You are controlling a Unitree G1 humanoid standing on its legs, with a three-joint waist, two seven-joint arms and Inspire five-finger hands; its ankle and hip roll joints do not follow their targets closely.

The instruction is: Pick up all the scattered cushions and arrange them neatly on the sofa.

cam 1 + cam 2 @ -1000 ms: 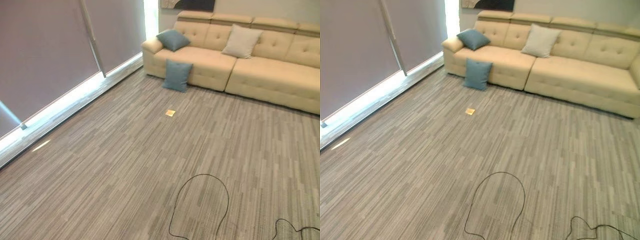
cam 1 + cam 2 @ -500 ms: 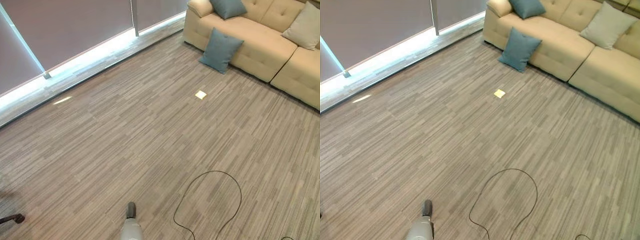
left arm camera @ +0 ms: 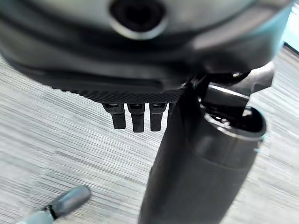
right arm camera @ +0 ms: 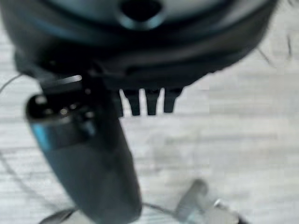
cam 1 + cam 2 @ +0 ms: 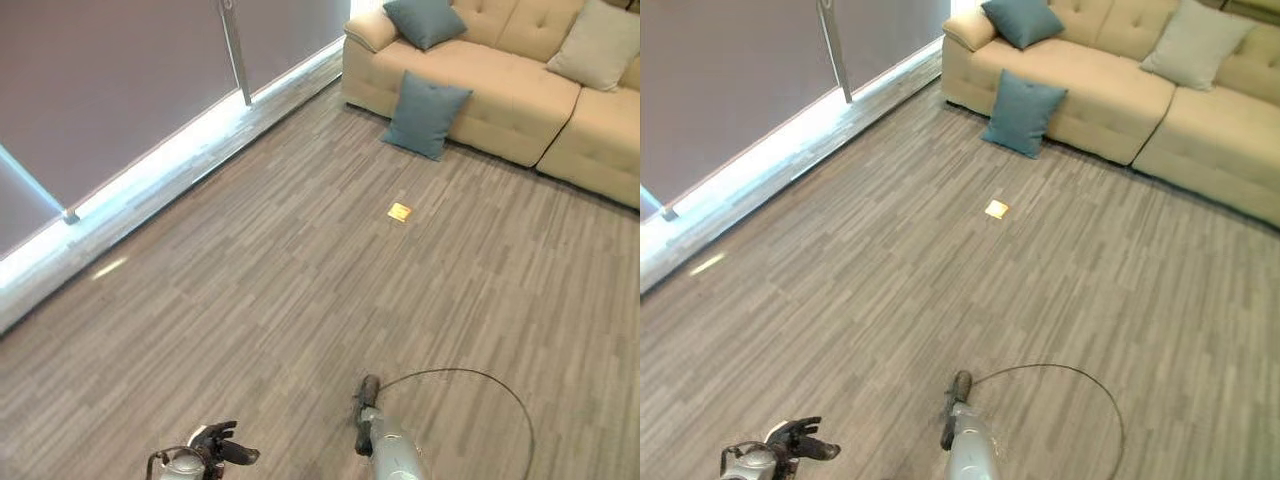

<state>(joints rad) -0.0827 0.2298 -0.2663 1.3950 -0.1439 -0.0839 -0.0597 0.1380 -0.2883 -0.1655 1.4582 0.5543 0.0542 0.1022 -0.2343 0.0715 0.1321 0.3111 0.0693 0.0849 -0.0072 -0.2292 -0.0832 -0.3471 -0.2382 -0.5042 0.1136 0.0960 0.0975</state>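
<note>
Nearest, the left hand (image 5: 222,450) and right hand (image 5: 366,398) hang over bare floor (image 5: 300,290), fingers straight, holding nothing. Farther off, a blue cushion (image 5: 425,114) leans against the sofa (image 5: 520,90), whose far end is cut off.

Left hand (image 5: 222,447), right hand (image 5: 366,396): low, fingers straight.

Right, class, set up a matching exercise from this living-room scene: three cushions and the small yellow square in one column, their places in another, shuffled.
Things:
1. teal cushion by the armrest
2. second teal cushion
3. beige cushion
4. small yellow square

Places:
A. flat on the striped grey floor, away from the sofa
B. on the floor, leaning against the cream sofa front
C. on the seat at the sofa's window end
D. against the sofa's backrest, further along

Pairs: 1-C, 2-B, 3-D, 4-A
</note>
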